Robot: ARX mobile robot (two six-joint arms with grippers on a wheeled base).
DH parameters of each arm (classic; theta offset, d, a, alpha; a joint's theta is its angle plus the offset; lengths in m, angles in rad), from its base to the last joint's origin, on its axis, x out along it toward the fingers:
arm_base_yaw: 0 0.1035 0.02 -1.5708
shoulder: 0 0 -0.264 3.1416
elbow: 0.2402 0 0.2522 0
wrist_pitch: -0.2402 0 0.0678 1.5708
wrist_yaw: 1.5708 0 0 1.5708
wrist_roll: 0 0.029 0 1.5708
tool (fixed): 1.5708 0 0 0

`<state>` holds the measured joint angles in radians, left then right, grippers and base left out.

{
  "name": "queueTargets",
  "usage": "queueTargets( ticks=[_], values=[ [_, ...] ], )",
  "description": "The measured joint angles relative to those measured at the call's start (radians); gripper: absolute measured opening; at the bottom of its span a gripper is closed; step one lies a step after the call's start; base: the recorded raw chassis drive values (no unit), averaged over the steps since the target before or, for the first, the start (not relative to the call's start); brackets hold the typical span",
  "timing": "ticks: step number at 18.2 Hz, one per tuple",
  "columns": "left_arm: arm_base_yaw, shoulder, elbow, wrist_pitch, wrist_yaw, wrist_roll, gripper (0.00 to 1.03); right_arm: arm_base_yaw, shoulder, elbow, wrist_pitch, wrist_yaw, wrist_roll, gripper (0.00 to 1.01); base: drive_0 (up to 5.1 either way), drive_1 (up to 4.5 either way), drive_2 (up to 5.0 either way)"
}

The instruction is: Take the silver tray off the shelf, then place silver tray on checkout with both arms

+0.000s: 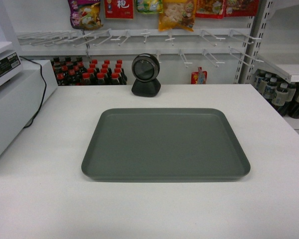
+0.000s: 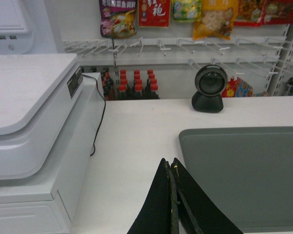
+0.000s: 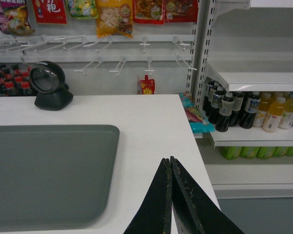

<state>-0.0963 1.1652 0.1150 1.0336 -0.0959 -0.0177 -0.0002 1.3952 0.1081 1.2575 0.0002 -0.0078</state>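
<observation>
Head view shows the dark grey-green tray (image 1: pixel 165 144) lying flat on the white worktop (image 1: pixel 40 199), roughly in the middle and square to the camera, with nothing on it. Neither arm appears in that view. Judging by this, the tray is already off the shelf and set on the checkout, so the placing step looks finished; what is left, if anything, is for both arms to stay clear and draw away without nudging the tray.

Left wrist view shows the left hand (image 2: pixel 171 195) with its two dark fingers pressed together, clenched on nothing, poised over bare worktop just beside the tray's left edge and not touching it. Right wrist view shows the right hand (image 3: pixel 170 195) the same way, fingers closed and empty, over the worktop just off the tray's right edge.

At the back of the worktop stands a black barcode scanner (image 1: pixel 145 75). A white till machine (image 2: pixel 34 126) sits to the left, with a dark label on its side too small to read. Snack packets (image 1: pixel 177 12) hang above on a peg rack; one red packet (image 1: pixel 118 7) carries a white Chinese character I cannot read with confidence. Red-capped bottles (image 1: pixel 92 72) stand behind the worktop, and drinks bottles (image 3: pixel 249 111) fill a shelf to the right, their labels illegible.
</observation>
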Motion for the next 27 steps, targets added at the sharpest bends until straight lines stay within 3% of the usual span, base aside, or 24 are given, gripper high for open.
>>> queueTargets(
  ticks=[2, 3, 4, 6, 12, 27],
  values=[
    [0.026, -0.117, -0.039, -0.079, 0.025, 0.0, 0.01, 0.0, -0.137, -0.042, -0.087, 0.0, 0.0, 0.02, 0.0, 0.0, 0.0],
    [0.072, -0.158, -0.054, -0.114, 0.078, 0.0, 0.01, 0.0, -0.185, -0.054, -0.128, 0.0, 0.0, 0.02, 0.0, 0.0, 0.0],
    [0.098, -0.214, -0.067, -0.158, 0.081, 0.0, 0.01, 0.0, -0.257, -0.07, -0.184, 0.0, 0.0, 0.02, 0.0, 0.0, 0.0],
    [0.098, -0.301, -0.077, -0.216, 0.093, 0.0, 0.01, 0.0, -0.402, -0.069, -0.346, 0.0, 0.0, 0.02, 0.0, 0.0, 0.0],
    [0.095, -0.512, -0.104, -0.402, 0.095, 0.0, 0.01, 0.0, -0.666, -0.095, -0.563, 0.0, 0.0, 0.02, 0.0, 0.0, 0.0],
    [0.095, -0.909, -0.104, -0.777, 0.095, 0.0, 0.01, 0.0, -1.107, -0.096, -0.968, 0.0, 0.0, 0.02, 0.0, 0.0, 0.0]
  ],
)
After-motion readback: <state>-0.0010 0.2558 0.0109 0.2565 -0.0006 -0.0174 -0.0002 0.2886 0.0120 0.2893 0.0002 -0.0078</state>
